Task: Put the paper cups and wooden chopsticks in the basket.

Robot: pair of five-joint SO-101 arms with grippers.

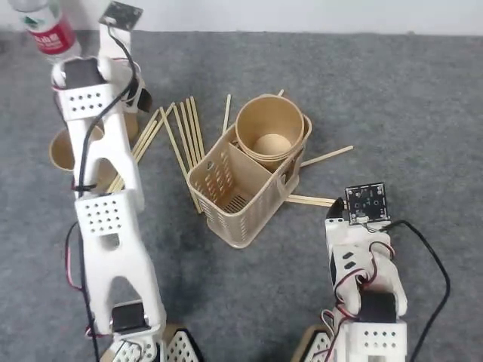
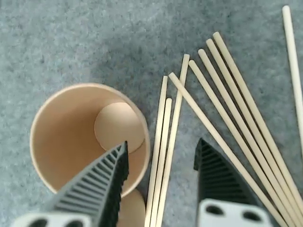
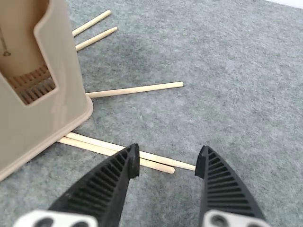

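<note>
Grey felt counter (image 1: 392, 98). Left jaws are partly open and hold nothing. One tip hangs over the mouth of a paper cup (image 2: 71, 137) lying on the felt, the other over loose chopsticks (image 2: 236, 109) fanned just beside that cup. A tight trio of sticks (image 2: 163, 156) sits between the tips, touching the cup rim or nearly so, cannot tell which. Right jaws are also spread and hold nothing, low over a stick pair (image 3: 118, 153) that runs out from under the basket (image 3: 57, 94) corner. A single stick (image 3: 137, 89) lies farther off by the basket wall. In the high view the basket (image 1: 226, 204) stands mid-counter with stacked cups (image 1: 270, 128) in its far compartment. Sticks lean and lie along its left side (image 1: 181, 136), and one stick (image 1: 326, 156) pokes out on its right. The left arm stretches far out over the loose cup (image 1: 64, 151), covering part of it. A bottle (image 1: 47, 30) is at the far left corner, close to that arm. The widest stretch of felt lies right of the basket, up to the pale far edge.
</note>
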